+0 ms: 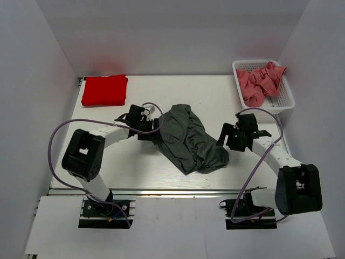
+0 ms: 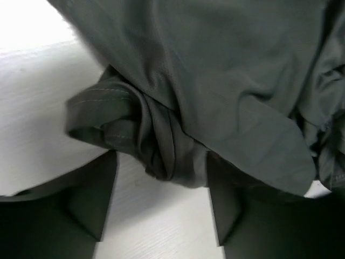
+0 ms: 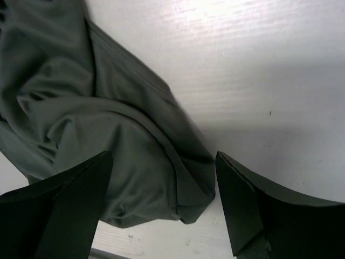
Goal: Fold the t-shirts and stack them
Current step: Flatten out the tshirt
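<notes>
A crumpled dark grey t-shirt point(image 1: 187, 137) lies in the middle of the table. My left gripper point(image 1: 149, 128) is open at its left edge; in the left wrist view point(image 2: 161, 186) a bunched hem of the shirt point(image 2: 161, 145) lies between the fingers. My right gripper point(image 1: 226, 141) is open at the shirt's right end; in the right wrist view point(image 3: 161, 189) the shirt's corner point(image 3: 135, 178) lies between the fingers. A folded bright red t-shirt point(image 1: 104, 90) lies at the back left. Dusty pink t-shirts point(image 1: 259, 82) are heaped in the basket.
A white plastic mesh basket point(image 1: 284, 100) stands at the back right against the right wall. White walls enclose the table on three sides. A metal rail point(image 1: 161, 191) runs along the table's near edge by the arm bases.
</notes>
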Robot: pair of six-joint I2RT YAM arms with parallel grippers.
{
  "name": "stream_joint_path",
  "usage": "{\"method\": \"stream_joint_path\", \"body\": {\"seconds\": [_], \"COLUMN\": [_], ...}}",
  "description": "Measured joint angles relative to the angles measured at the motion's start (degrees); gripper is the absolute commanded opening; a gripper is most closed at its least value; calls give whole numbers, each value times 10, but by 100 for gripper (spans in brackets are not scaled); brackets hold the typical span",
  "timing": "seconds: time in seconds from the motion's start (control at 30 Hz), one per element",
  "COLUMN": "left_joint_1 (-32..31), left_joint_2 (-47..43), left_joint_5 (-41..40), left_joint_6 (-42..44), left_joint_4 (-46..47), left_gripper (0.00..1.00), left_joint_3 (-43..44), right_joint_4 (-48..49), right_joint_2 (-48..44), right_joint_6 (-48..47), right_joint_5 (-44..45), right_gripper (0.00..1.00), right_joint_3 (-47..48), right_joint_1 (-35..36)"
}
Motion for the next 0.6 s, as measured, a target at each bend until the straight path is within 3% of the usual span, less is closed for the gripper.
{"method": "stream_joint_path", "body": {"seconds": [0.23, 0.27, 0.3, 0.4, 0.43, 0.6], "left_joint_1": [-35, -38, -40, -45, -46, -47], "left_joint_2": [57, 57, 57, 55, 53, 30], "left_joint_5": [-47, -55, -60, -76, -80, -91], "left_joint_6": [-5, -4, -7, -6, -7, -6], "left_joint_4": [-31, -33, -35, -42, -43, -59], "left_gripper": [21, 8, 0, 0, 0, 0], "left_joint_3": [41, 42, 43, 43, 43, 50], "right_joint_4": [-21, -21, -22, -18, -17, -2], "right_joint_2": [7, 10, 14, 38, 48, 76], "right_joint_6": [-4, -4, -4, -10, -10, -3], "right_joint_5": [-1, -1, 0, 3, 5, 5], "right_gripper": [67, 64, 49, 5, 0, 0], "right_joint_3": [-19, -22, -23, -25, -25, -21], "right_joint_1": [25, 30, 33, 46, 49, 60]}}
